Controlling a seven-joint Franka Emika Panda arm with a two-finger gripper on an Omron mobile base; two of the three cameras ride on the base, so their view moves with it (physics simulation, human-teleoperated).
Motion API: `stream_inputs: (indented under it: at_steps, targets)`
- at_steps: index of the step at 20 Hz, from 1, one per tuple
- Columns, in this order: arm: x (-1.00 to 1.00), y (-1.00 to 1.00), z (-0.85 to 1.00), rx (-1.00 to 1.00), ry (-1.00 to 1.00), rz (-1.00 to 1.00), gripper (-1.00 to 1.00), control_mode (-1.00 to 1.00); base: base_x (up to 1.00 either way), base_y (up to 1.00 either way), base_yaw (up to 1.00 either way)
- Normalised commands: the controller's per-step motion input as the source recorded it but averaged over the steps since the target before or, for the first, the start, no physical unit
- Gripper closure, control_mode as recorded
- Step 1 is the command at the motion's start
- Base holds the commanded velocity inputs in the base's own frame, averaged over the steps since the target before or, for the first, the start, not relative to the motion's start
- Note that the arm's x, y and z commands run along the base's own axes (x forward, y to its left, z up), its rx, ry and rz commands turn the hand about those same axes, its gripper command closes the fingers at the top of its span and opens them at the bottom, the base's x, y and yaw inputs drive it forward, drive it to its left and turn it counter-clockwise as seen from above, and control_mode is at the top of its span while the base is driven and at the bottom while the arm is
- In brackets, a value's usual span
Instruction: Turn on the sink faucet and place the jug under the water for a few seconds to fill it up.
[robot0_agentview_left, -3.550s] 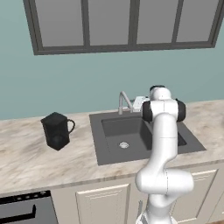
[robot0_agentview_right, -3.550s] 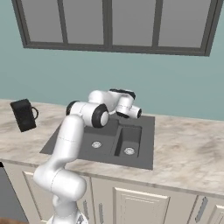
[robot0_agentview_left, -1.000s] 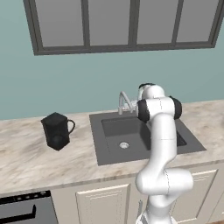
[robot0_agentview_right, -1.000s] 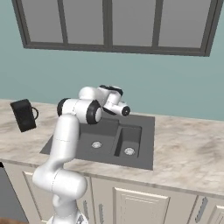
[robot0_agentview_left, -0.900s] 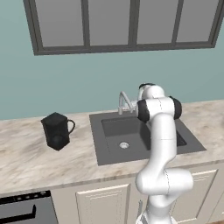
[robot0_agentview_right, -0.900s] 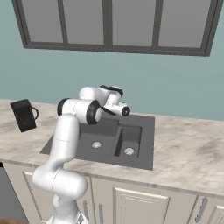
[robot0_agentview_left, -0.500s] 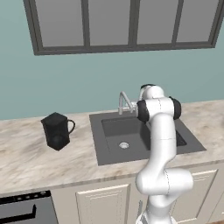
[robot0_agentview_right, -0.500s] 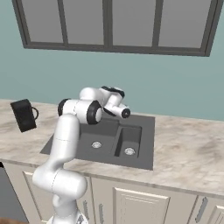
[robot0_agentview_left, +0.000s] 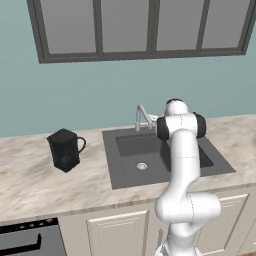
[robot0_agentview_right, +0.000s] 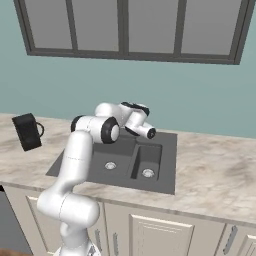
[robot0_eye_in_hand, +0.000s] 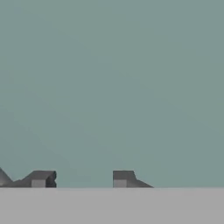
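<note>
black jug (robot0_agentview_left: 65, 149) upright on counter, left of sink (robot0_agentview_left: 114, 170).

Marble counter (robot0_agentview_left: 30, 180) — black jug (robot0_agentview_left: 65, 149)

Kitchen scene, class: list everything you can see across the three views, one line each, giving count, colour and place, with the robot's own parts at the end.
jug: one, matte black, upright on the counter left of the sink, apart from the arm.
sink: one, dark grey, recessed in the counter, round silver drain in the basin.
sink faucet: one, silvery grey, arched, at the sink's back rim; no stream seen.
counter: one, beige marbled, running along the wall.
window: one, dark grey frame, in the teal wall above the sink.
cabinets: cream, under the counter.
arm: one, white with dark joints, reaching over the sink.
claw: one, dark fingertips standing apart, holding nothing, facing the teal wall.
</note>
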Motion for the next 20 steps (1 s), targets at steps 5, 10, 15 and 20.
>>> stream_inputs:
  at_steps: [5,10,15,20]
  targets:
    - [0.0,-0.84,-0.49,0.13,0.12,-0.09,1.0,-1.0,0.0,0.0,0.0]
    - [0.0,-0.67,-0.34,0.1,0.11,-0.09,1.0,-1.0,0.0,0.0,0.0]
    - [-0.24,-0.54,-0.15,0.1,0.07,-0.09,-1.0,-1.0,0.0,0.0,0.0]
    - [-0.65,-0.41,0.57,0.05,-0.05,-0.07,-1.0,-1.0,0.0,0.0,0.0]
